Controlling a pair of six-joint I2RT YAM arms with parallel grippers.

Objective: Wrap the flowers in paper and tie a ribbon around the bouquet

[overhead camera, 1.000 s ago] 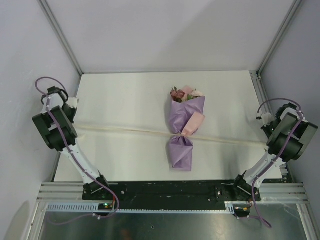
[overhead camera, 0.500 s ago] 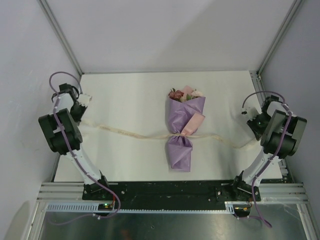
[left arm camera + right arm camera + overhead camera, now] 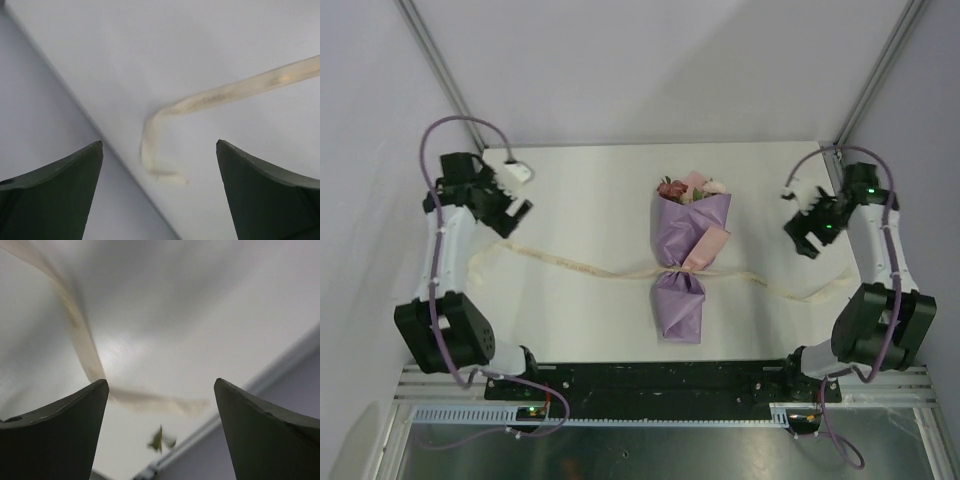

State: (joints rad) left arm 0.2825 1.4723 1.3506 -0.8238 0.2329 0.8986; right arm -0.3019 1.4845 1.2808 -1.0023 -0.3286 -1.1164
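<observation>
Table (image 3: 580, 180): white, carries everything.
Bouquet (image 3: 688, 250): table centre, rose heads toward far edge, waist cinched by ribbon.
Ribbon (image 3: 570, 264): slack because unheld, ends near left and right edges.
Left gripper (image 3: 510, 212): fingers spread, empty.
Right gripper (image 3: 803, 230): fingers spread, empty.

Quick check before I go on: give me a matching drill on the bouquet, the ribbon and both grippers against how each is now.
1 bouquet
2 ribbon
3 left gripper
4 right gripper

a open, over the left side of the table
b lying mid-table, roses toward the far edge
c open, over the right side
d slack across the table

Pairs: 1-b, 2-d, 3-a, 4-c
</observation>
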